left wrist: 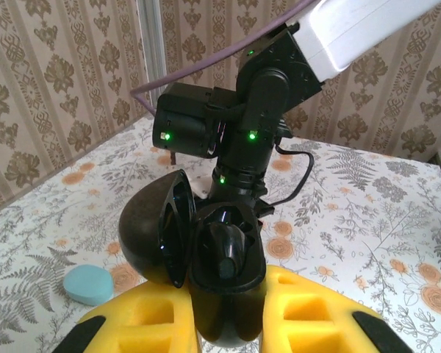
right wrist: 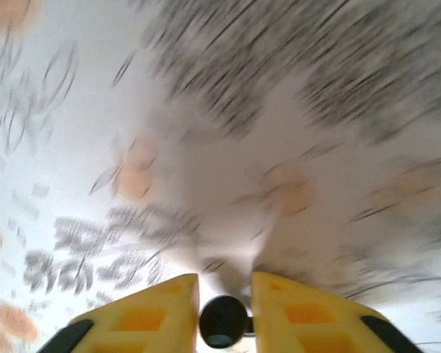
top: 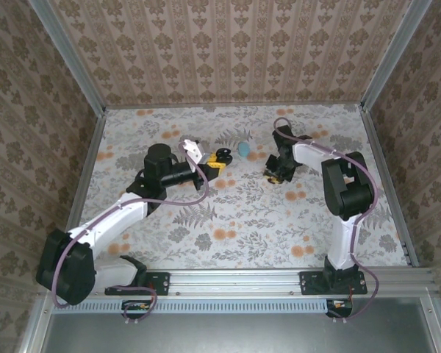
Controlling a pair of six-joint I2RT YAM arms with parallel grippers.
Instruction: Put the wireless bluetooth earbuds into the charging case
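My left gripper (left wrist: 228, 309) is shut on a black charging case (left wrist: 231, 294), held upright between its yellow fingers (left wrist: 143, 316). The case's hinged lid (left wrist: 147, 235) stands open to the left. One black earbud (left wrist: 226, 254) sits in the case's well. From above, the left gripper (top: 219, 159) is at mid-table. My right gripper (right wrist: 224, 298) pinches a second small black earbud (right wrist: 223, 321) between its yellow fingers (right wrist: 147, 316), close over the blurred tablecloth. From above, the right gripper (top: 273, 175) points down, to the right of the case.
A small teal egg-shaped object (top: 244, 149) lies on the floral tablecloth between the two grippers, also seen as the teal object (left wrist: 88, 284) left of the case. The right arm's wrist (left wrist: 257, 110) looms just behind the case. Patterned walls (top: 228, 51) enclose the table.
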